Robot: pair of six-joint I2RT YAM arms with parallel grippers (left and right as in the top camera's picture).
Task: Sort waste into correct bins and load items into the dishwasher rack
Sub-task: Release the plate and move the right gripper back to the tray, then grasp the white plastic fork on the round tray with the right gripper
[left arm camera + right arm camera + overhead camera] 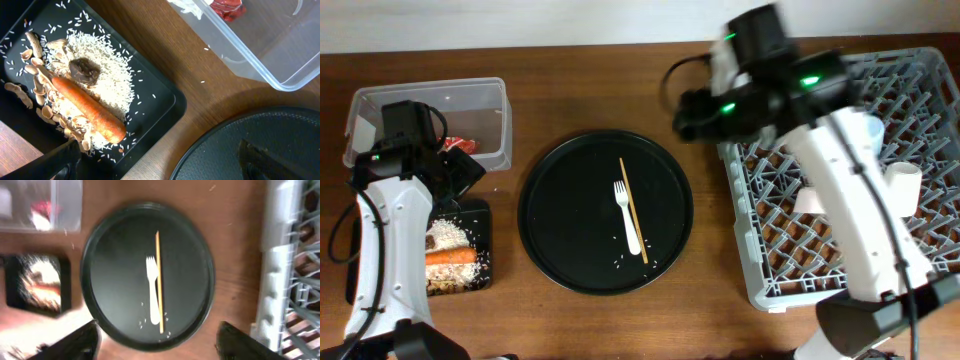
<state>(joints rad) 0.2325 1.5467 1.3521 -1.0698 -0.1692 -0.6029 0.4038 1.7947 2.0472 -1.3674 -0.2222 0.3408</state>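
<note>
A white fork [628,215] and a thin wooden chopstick [633,210] lie side by side on the large round black tray [545,215]; they also show in the right wrist view, fork [152,292] and chopstick [159,280]. My right gripper [688,112] is open and empty, high above the tray's right edge [160,345]. My left gripper [465,175] is open and empty [160,167] above the far end of the shallow black tray [165,97]. That tray holds rice [107,75], a carrot [87,107] and nut shells [35,65]. The clear tub [485,110] holds the red wrapper [227,7] and white tissue [187,6].
The grey rack [775,270] fills the right side; a light blue cup [875,130] and a cream cup [905,185] sit in it, partly behind my right arm. Stray rice grains lie on the round tray [645,265] and on the wood [205,48].
</note>
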